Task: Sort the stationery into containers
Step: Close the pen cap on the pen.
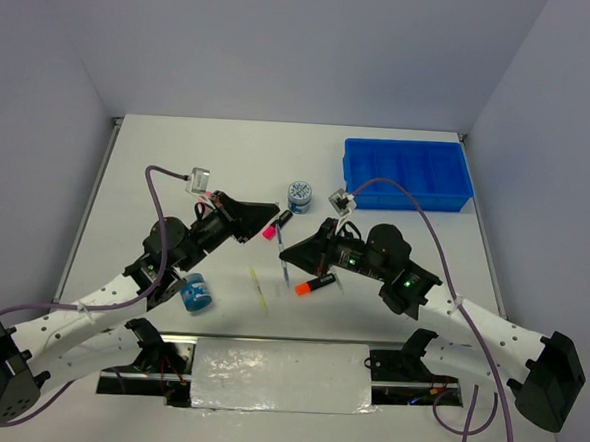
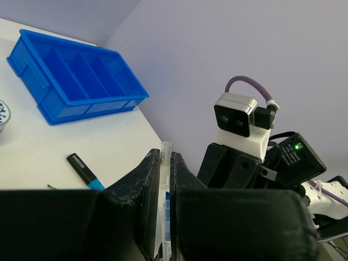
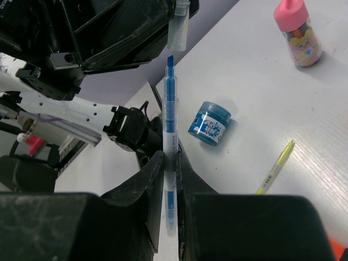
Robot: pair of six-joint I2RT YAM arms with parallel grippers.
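Above the tabletop point(image 1: 178, 164), right tool point(image 3: 168, 160) clamps the blue pen point(image 3: 170, 109), left tool point(image 2: 166, 160) its clear cap point(image 3: 178, 24); misalignment could bend the tip.

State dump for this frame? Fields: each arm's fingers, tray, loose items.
left fingers: shut on clear cap
right fingers: shut on blue pen
cap vs pen: cap just above pen tip, not seated
tray: far right of table, nothing seen inside
loose on table: pink-capped marker, orange-capped marker, blue-capped marker, yellow pen, blue jars, pink-capped bottle
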